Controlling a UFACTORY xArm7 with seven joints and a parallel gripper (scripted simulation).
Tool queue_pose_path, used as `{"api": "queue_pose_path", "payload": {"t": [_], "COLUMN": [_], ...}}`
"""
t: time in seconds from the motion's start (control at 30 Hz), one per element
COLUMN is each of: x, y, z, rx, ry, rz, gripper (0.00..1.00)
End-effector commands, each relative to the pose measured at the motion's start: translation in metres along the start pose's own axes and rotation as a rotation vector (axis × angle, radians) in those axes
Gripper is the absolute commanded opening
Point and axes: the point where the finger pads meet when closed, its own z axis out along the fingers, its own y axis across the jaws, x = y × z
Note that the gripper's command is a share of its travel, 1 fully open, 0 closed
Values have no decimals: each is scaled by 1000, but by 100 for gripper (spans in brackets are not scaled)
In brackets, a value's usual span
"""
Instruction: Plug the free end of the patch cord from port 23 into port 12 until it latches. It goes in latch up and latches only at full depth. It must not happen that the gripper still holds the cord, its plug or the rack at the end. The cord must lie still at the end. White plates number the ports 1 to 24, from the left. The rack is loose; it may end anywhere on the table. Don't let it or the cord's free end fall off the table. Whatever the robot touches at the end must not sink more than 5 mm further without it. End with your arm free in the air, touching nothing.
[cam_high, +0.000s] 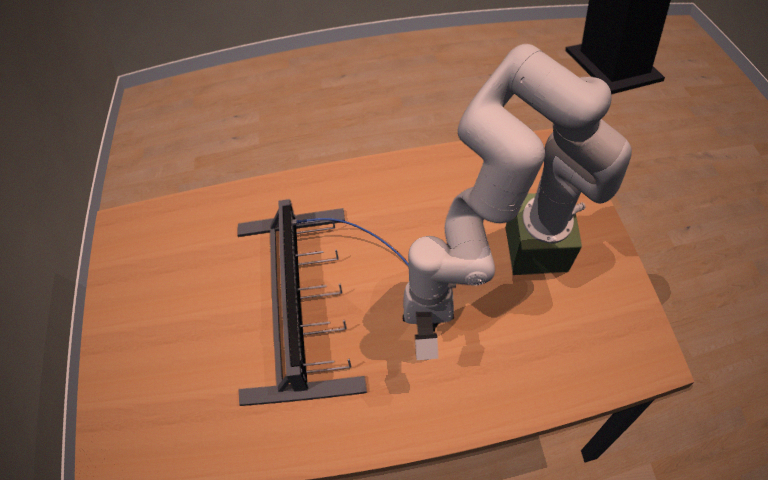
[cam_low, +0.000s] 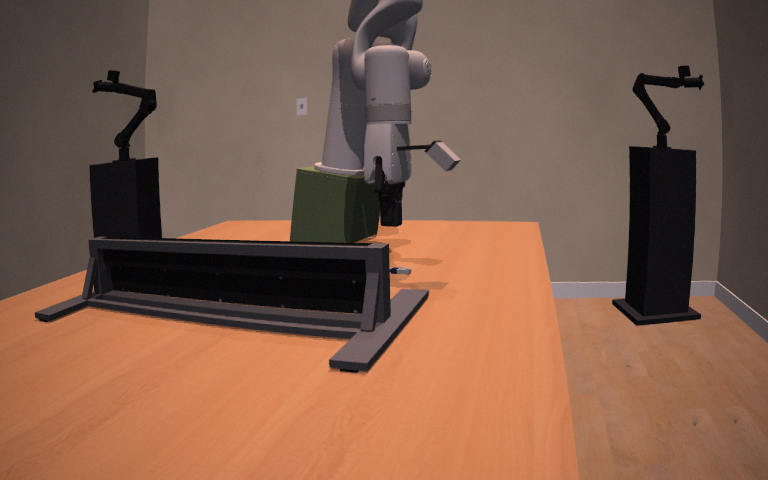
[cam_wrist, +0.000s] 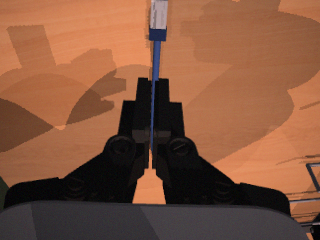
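The dark rack (cam_high: 288, 294) (cam_low: 237, 249) stands on the wooden table (cam_high: 169, 339) (cam_low: 226, 407); the exterior view shows its back, and no port numbers can be read. The blue patch cord (cam_high: 362, 229) (cam_wrist: 156, 56) arcs out from the rack's far end towards my arm. Its free plug (cam_low: 402, 270) (cam_wrist: 158, 14) lies flat on the table past the rack's end. My gripper (cam_high: 423, 327) (cam_low: 390, 221) (cam_wrist: 152, 98) points down with its fingers closed together. In the exterior view its tips hang clear above the table. In the wrist view the cord shows as a thin line through the slit between the fingers.
Several wire hooks (cam_high: 322, 293) stick out of the rack's front towards the arm. The arm's green base block (cam_high: 543, 249) (cam_low: 331, 203) sits at the table's far side. Black camera stands (cam_low: 124, 198) (cam_low: 659, 226) (cam_high: 620, 39) are on the floor.
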Motion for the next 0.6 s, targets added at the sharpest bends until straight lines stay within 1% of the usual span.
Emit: {"api": "queue_pose_path", "payload": {"t": [0.0, 0.27, 0.47, 0.53, 0.57], "x": [1, 1, 1, 1, 1], "y": [1, 2, 3, 3, 3], "z": [-1, -2, -6, -6, -7], "rx": [-3, -1, -1, -1, -2], "ry": [2, 23, 89, 89, 105], "rz": [0, 29, 113, 113, 133], "gripper": [0, 0, 0, 0, 0]}}
